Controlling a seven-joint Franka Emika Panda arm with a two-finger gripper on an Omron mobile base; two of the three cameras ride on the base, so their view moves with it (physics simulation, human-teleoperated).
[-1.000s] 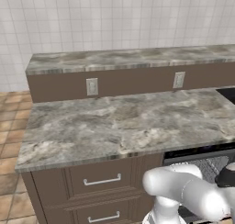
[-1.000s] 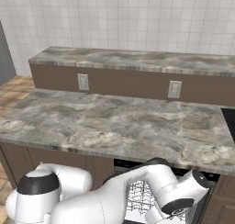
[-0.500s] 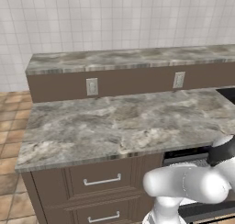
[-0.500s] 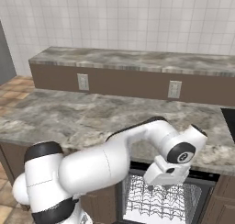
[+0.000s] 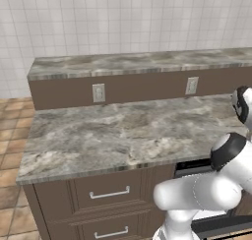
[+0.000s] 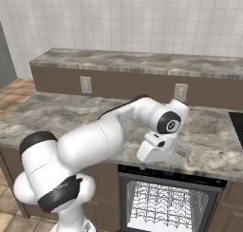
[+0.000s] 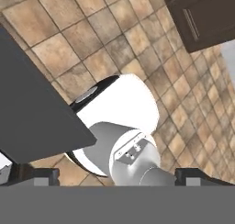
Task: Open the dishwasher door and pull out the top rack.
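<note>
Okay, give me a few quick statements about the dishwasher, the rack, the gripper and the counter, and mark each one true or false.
1. The dishwasher door is shut flat against the cabinets. False: it is open, and the tub shows under the counter.
2. The top rack shows inside the opening. True.
3. The gripper is clamped on the top rack. False: it is open, above the opening at counter-edge height, holding nothing.
4. Two outlets sit on the brown strip behind the counter. True.
5. The floor is tiled. True.
</note>
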